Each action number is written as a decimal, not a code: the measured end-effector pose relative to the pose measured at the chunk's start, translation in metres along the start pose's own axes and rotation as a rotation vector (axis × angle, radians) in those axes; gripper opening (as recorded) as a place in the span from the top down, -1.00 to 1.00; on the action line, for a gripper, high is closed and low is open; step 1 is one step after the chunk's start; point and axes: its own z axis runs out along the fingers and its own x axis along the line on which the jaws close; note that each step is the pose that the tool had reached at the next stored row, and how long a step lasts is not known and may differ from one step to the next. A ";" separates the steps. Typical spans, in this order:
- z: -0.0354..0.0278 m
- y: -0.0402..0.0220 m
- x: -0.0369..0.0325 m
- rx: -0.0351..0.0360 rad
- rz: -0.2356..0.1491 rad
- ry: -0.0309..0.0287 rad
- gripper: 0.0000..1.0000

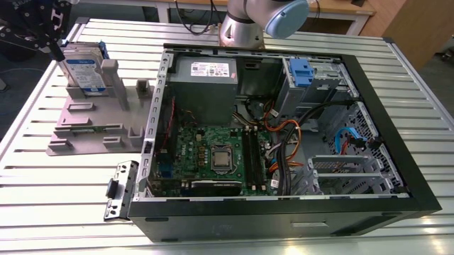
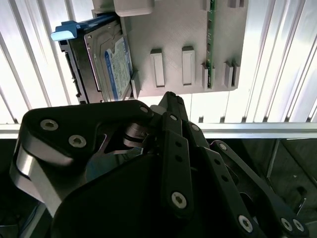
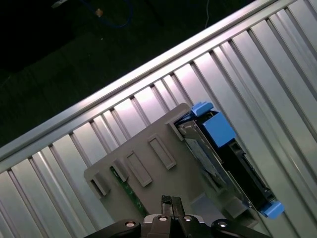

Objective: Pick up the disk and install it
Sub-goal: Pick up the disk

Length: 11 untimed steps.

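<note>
The disk [image 1: 82,71] stands on edge in a slot at the far end of the grey plastic stand [image 1: 92,122], silver with a white-and-blue label and a blue bracket. My gripper [image 1: 55,52] hangs just above it, towards the exterior view's left, near the table's edge. Its fingers are shut with nothing between them and are apart from the disk. Both wrist views look down past the gripper [image 2: 170,96] [image 3: 170,201] at the disk [image 2: 106,64] [image 3: 218,148] in the stand [image 2: 183,29] [image 3: 148,168].
An open computer case [image 1: 284,210] lies on the slatted metal table [image 1: 64,212], showing the motherboard, cables, a grey power supply [image 1: 206,79] and a drive bay with a blue bracket [image 1: 301,71]. A loose metal plate [image 1: 120,188] lies by the case. The arm's base [image 1: 245,24] stands behind.
</note>
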 end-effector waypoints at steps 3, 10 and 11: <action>0.0000 0.0000 0.0000 -0.0001 -0.006 0.0003 0.80; 0.0000 0.0000 0.0000 -0.0005 -0.019 0.0009 0.80; 0.0000 0.0000 0.0000 -0.0005 -0.021 0.0009 0.80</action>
